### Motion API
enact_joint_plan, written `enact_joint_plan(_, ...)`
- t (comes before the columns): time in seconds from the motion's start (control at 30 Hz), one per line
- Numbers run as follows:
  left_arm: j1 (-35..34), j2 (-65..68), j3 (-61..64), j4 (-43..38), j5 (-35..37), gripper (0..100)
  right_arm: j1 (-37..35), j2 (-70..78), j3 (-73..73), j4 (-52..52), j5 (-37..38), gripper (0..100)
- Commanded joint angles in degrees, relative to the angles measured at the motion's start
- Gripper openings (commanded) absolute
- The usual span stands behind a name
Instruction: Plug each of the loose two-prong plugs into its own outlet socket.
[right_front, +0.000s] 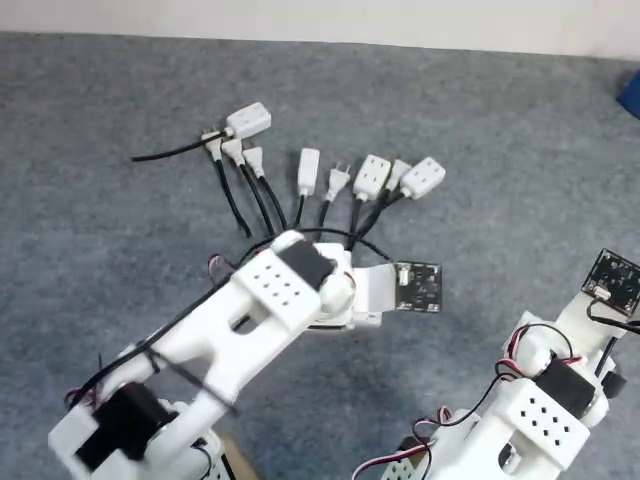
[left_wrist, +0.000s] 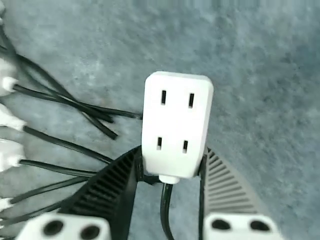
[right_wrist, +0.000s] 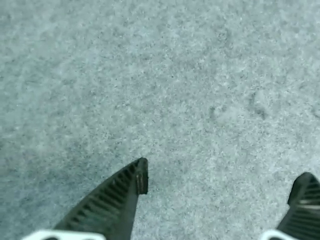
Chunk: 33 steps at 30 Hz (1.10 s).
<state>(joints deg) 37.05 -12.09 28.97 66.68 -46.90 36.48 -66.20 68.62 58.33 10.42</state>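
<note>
Clamping socket (left_wrist: 176, 125) by cord end, left gripper (left_wrist: 172, 152) clenched; long axis along jaws, plugs (left_wrist: 7, 120) off to one side. Right gripper (right_wrist: 223, 170) released over carpet (right_wrist: 150, 75), farther from plugs.

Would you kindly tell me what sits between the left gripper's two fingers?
A white outlet socket with two pairs of slots, clamped by the left gripper; the left wrist view shows it.
</note>
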Motion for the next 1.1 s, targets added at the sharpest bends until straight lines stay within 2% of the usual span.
enact_joint_plan(0.0,0.84,11.21,-6.55,4.84,-0.09,1,-0.75,0.04,-0.22,-0.66,0.53,42.1)
enact_joint_plan(0.13,1.36,25.01,-7.60,4.66,-0.09,1,-0.75,0.04,-0.22,-0.66,0.53,42.1)
enact_joint_plan(0.23,2.42,29.05,-8.13,1.67,0.09,1,-0.75,0.04,-0.22,-0.66,0.53,42.1)
enact_joint_plan(0.57,2.07,22.90,-8.48,1.14,0.18,2,-0.75,0.04,-0.22,-0.66,0.53,42.1)
enact_joint_plan(0.8,-0.31,17.71,-8.57,0.79,3.60,12,-0.75,0.04,-0.22,-0.66,0.53,42.1)
enact_joint_plan(1.07,-2.07,12.97,-8.04,1.14,3.69,13,-2.95,0.04,-0.04,-0.57,0.53,42.1)
